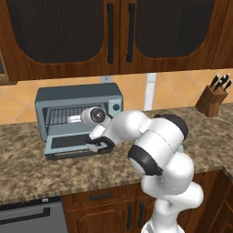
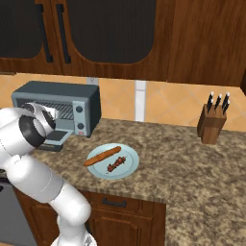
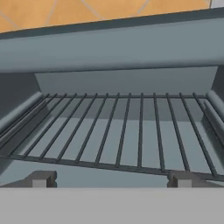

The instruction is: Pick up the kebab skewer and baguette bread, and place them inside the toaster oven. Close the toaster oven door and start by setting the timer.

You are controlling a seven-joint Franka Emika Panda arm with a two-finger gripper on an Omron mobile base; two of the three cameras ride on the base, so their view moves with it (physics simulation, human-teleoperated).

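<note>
The kebab skewer [image 2: 116,164], a small thin stick threaded with dark red and brown chunks, lies on the round pale blue plate [image 2: 129,169], well off to my right and behind my hand, with none of its loading done. Its long axis runs diagonally across the plate, roughly parallel to the baguette bread [image 2: 102,155], a slim orange-brown loaf with rounded ends just beside it on the same plate. Which end of the stick is the pointed one is too small for me to tell.

My hand [image 1: 101,142] sits low over the lowered grey-framed toaster oven door [image 1: 68,146] and looks straight into the boxy blue-grey toaster oven [image 1: 73,101], at its bare wire rack [image 3: 127,135]. My two dark fingertips [image 3: 41,179] stand wide apart with nothing between them.

I judge the oven is ready and the first pick comes next. That calls for pulling back from the opening, swinging right to the plate, turning my fingers across the stick's length and coming down over its middle.
</note>
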